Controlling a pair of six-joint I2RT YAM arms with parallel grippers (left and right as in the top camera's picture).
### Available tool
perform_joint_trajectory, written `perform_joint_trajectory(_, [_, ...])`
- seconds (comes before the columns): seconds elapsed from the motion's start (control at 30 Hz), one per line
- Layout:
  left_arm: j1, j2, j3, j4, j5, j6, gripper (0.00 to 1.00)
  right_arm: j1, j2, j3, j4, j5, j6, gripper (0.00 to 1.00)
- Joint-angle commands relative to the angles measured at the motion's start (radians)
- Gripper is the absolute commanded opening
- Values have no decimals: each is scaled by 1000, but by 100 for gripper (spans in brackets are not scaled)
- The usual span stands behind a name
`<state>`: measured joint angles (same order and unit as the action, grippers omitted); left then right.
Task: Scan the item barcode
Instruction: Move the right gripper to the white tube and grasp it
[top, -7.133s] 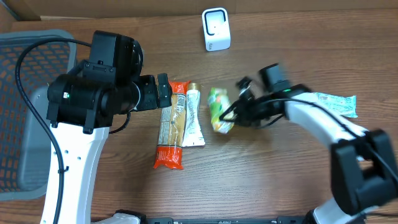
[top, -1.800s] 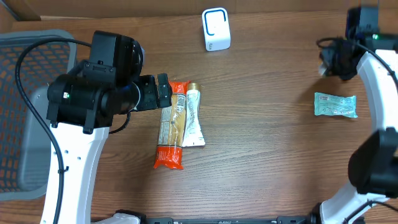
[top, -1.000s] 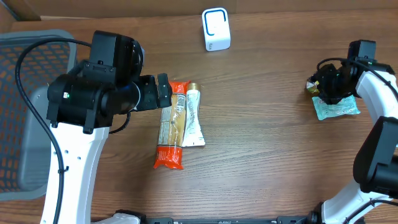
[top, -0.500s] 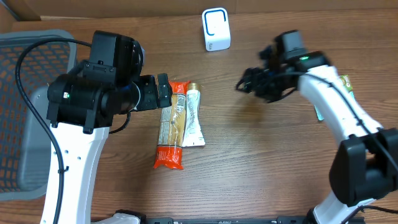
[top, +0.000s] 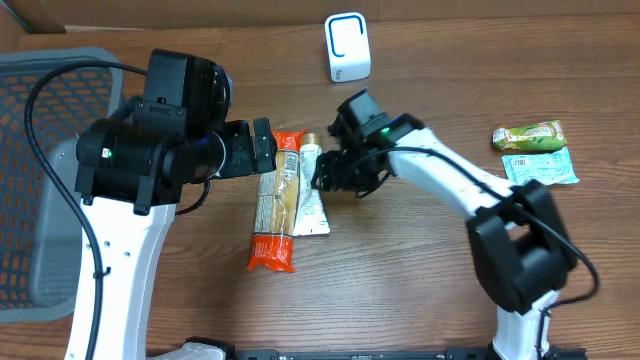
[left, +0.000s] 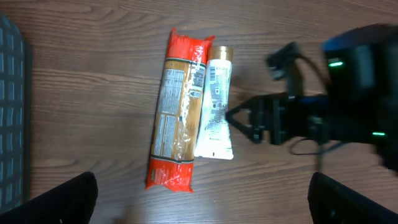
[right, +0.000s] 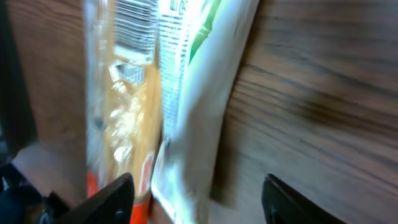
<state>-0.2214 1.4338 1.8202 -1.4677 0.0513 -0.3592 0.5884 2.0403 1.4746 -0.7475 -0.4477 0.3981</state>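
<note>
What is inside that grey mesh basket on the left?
Nothing shows on the visible mesh of the basket. The left arm blocks the overhead view of much of it, so anything lying there cannot be seen.

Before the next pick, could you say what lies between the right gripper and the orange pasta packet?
A white tube lies between right gripper and pasta packet, seen in the left wrist view.

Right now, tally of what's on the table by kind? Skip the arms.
Packets: 3 (pasta packet, green packet, pale blue packet)
Tubes: 1 (white tube)
Scanners: 1 (white scanner)
Baskets: 1 (grey basket)
Total: 6
</note>
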Motion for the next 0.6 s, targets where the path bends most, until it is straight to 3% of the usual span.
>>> perform_joint_trajectory(0.0, [-2, 2, 15, 2, -3, 23, 100, 27, 59, 17, 38, 18, 79, 63])
perform_joint_trajectory(0.17, [-2, 2, 15, 2, -3, 23, 99, 41, 101, 17, 97, 22, 91, 53])
perform_joint_trajectory(0.27, [-2, 2, 15, 2, -3, 23, 100, 42, 116, 17, 100, 32, 113, 29])
perform_joint_trajectory(0.3, [-2, 2, 15, 2, -3, 23, 99, 42, 118, 17, 97, 32, 127, 11])
perform_joint_trajectory(0.33, [-2, 2, 15, 2, -3, 23, 100, 42, 118, 17, 94, 27, 130, 4])
perform_joint_trajectory(0.47, [-2, 2, 15, 2, -3, 23, 99, 16, 105, 17, 104, -98, 117, 4])
perform_joint_trajectory(0.57, [-2, 2, 15, 2, -3, 23, 100, -34, 72, 17, 90, -248, 10, 4])
